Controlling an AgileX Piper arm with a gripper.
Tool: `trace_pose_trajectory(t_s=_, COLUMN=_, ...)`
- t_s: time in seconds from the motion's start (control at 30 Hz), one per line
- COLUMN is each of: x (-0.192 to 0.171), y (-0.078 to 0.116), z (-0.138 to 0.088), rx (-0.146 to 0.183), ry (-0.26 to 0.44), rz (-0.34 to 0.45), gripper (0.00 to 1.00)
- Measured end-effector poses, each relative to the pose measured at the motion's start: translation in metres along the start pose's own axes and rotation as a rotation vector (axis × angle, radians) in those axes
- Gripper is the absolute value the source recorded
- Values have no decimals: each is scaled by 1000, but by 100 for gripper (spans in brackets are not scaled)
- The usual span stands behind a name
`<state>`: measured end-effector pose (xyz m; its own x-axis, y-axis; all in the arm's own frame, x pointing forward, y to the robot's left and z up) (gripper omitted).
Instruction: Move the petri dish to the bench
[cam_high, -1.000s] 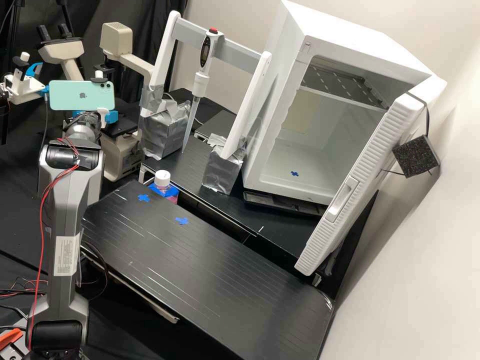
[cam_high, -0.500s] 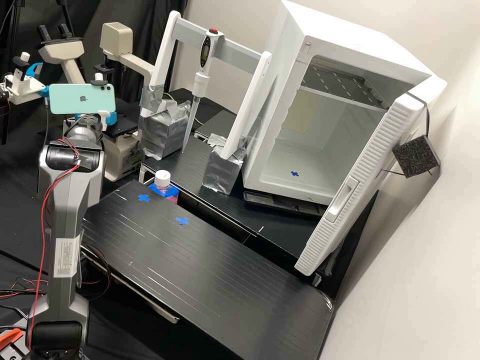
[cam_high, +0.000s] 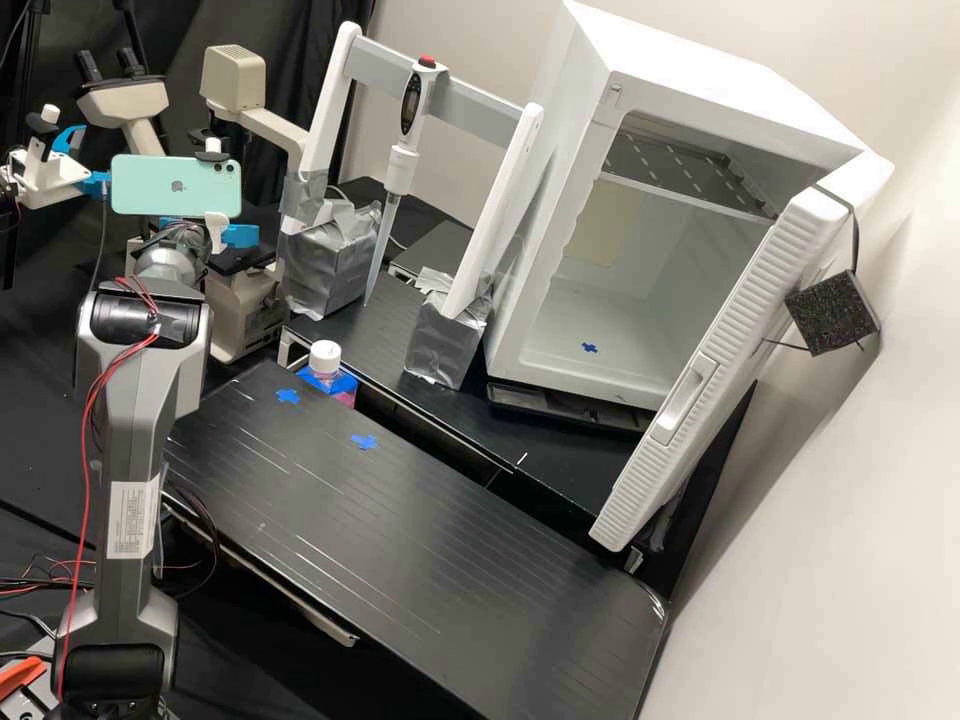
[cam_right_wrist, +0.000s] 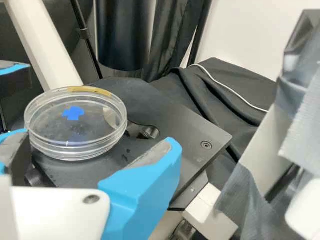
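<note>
In the high view, a blue part of the gripper (cam_high: 240, 236) shows beside the microscope's black stage, behind the mint-green phone. The wrist view has the gripper (cam_right_wrist: 97, 142) open, its two blue fingers apart. A clear, round petri dish (cam_right_wrist: 75, 122) lies flat on the black microscope stage (cam_right_wrist: 187, 122), just beyond the gap between the fingertips; a blue mark shows through it. Whether either finger touches the dish, I cannot tell. The black bench (cam_high: 430, 560) stands in front, with two blue crosses near its back left part.
A pink bottle with a white cap (cam_high: 325, 358) stands behind the bench. Farther back, a white frame wrapped in grey tape holds a pipette (cam_high: 402, 165). A white incubator (cam_high: 560, 200) has its door open at the right. The beige microscope (cam_high: 232, 80) rises behind the arm.
With the phone and its mount, the arm's wrist end has shifted slightly right in the high view. The phone dipped a little, then rose. The bench and incubator are unchanged.
</note>
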<state>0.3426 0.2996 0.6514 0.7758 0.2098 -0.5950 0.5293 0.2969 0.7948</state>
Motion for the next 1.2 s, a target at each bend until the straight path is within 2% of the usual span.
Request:
trace_pose_trajectory(t_s=0.13, x=-4, y=4, z=-4, rx=4, ry=11, rz=11, gripper=100)
trace_pose_trajectory(t_s=0.2, x=-8, y=7, z=-9, rx=21, ry=28, rz=17, gripper=100)
trace_pose_trajectory(t_s=0.4, x=-17, y=5, z=-25, rx=16, ry=75, rz=19, gripper=100)
trace_pose_trajectory(t_s=0.67, x=-17, y=10, z=-33, rx=17, ry=74, rz=26, gripper=100)
trace_pose_trajectory(t_s=0.83, x=-8, y=12, z=-34, rx=-3, ry=43, rz=20, gripper=100)
trace_pose_trajectory(t_s=1.0, x=4, y=4, z=-30, rx=-22, ry=8, rz=-20, gripper=100)
trace_pose_trajectory(t_s=1.2, x=12, y=-1, z=-29, rx=-34, ry=12, rz=-35, gripper=100)
